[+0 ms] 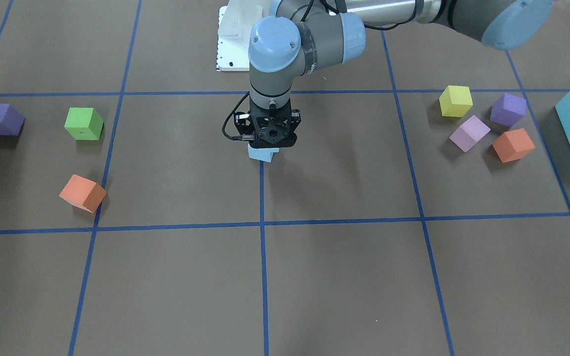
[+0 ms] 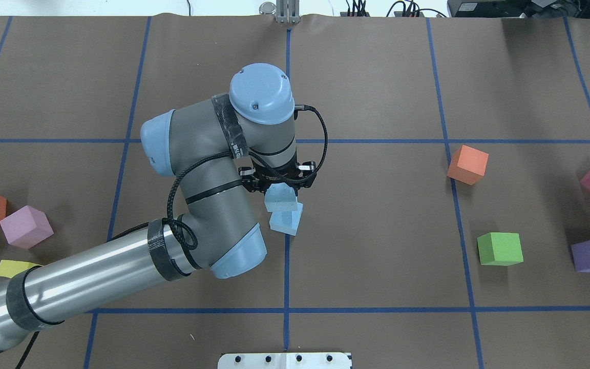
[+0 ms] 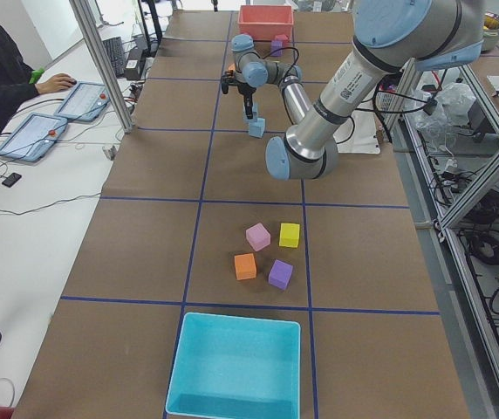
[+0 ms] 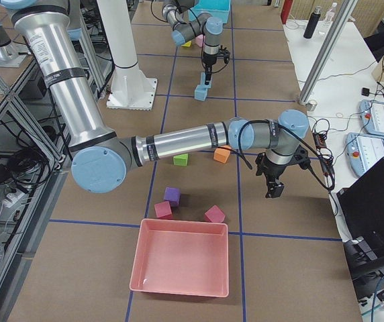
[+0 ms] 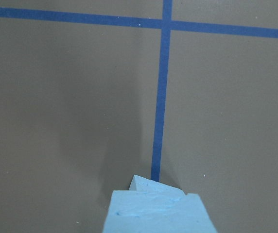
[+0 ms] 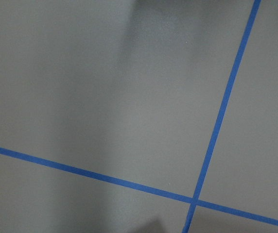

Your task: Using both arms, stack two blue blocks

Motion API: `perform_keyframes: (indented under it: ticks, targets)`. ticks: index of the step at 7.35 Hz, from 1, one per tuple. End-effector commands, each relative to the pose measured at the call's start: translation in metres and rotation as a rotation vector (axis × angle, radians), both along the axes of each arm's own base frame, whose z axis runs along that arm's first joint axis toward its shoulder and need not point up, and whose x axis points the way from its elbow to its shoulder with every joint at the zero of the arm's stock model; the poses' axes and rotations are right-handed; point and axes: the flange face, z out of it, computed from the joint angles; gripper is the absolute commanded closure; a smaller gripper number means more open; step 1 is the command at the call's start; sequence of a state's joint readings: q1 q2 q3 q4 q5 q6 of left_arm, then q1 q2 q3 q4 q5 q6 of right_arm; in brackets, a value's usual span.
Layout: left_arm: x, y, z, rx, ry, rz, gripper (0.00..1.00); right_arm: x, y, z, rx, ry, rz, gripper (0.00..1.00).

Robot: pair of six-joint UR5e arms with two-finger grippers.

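Brown table surface point(image 6: 105, 87) crossed by blue tape lines point(image 6: 220, 119).

A long table point(image 3: 145, 262) covered in brown paper and gridded with blue tape lines point(image 1: 264, 277) sits under even, bright light, flanked by a white desk point(image 3: 23, 253) carrying tablets point(image 3: 27, 135), aluminium frame posts point(image 3: 101, 61) and a cable-strewn floor point(image 3: 494, 288).

The left arm point(image 2: 121, 266) reaches to the counter's middle, wrist upright, the left end effector point(image 2: 279, 191) pointing straight down and clamped on the upper blue block point(image 2: 280, 201), while the right arm point(image 4: 178, 142) stretches low toward the counter's far edge, the right end effector point(image 4: 273, 191) hanging downward, empty, whether open or closed unreadable.
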State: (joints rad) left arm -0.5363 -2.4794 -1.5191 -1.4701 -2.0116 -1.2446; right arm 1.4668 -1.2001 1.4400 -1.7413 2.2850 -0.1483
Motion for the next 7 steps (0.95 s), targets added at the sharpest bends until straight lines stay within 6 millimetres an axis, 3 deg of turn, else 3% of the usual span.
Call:
perform_keyframes:
  ticks: [1,6,7]
  targets:
    - [0.014,0.010,0.006,0.007,-0.005,0.013,0.50,0.002,0.001,0.002,-0.004,-0.003,0.001,0.00]
    - [0.020,0.021,0.005,0.011,-0.008,0.007,0.48,0.000,-0.001,0.000,-0.009,-0.002,0.009,0.00]
    - [0.020,0.021,0.006,0.016,-0.009,0.010,0.03,0.000,-0.002,0.001,-0.011,-0.002,0.010,0.00]
